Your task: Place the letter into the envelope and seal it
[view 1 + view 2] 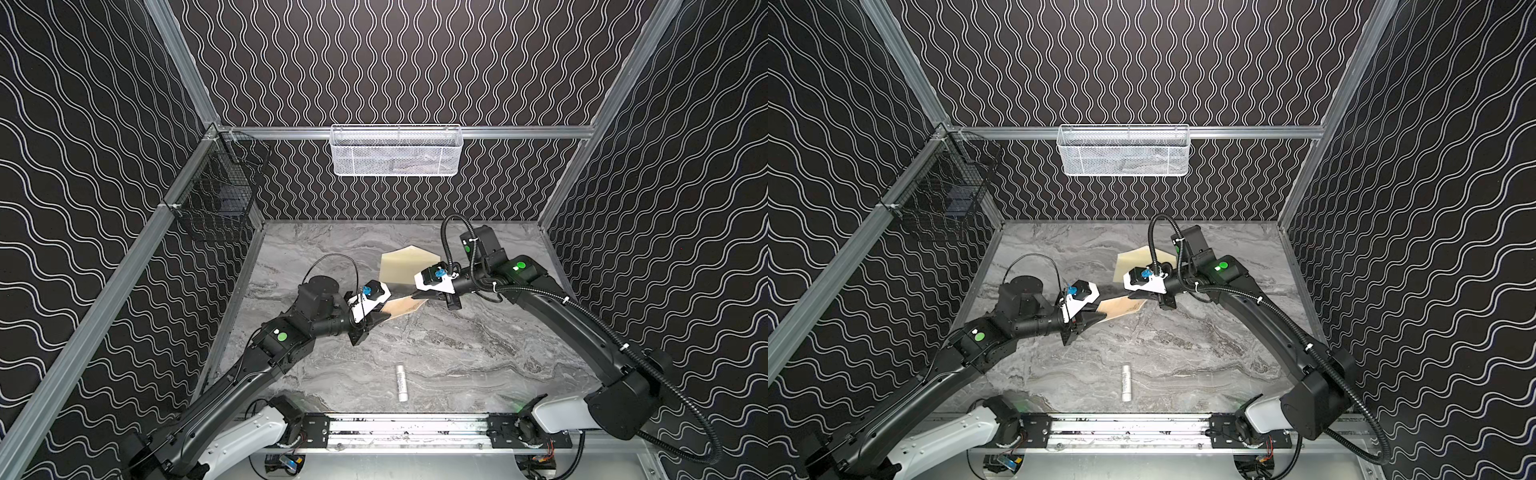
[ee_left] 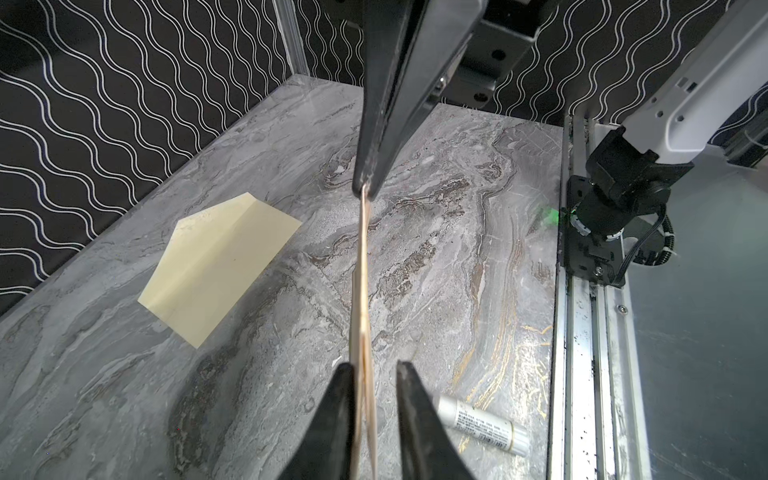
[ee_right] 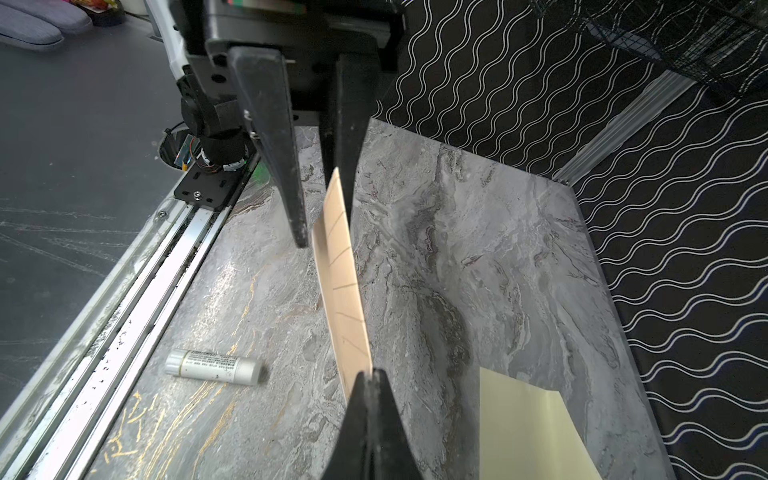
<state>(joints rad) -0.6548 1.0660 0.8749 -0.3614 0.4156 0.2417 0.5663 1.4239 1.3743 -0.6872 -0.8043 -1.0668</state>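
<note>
We are clenching the letter (image 1: 405,308) in the right tool (image 1: 415,296), left tool (image 1: 388,318) released; held one-ended, it could slip.

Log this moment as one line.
letter: aloft | left gripper: open | right gripper: shut on letter | envelope: flat on table

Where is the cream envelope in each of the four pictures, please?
Top view: the envelope lies at the far middle of the table.
Top view: the same far-middle place.
Left wrist: flat on the table, across the held letter from the white stick.
Right wrist: also across the letter from the stick, cut by the picture's edge.
Shared landmark: the white stick by the front rail.
</note>
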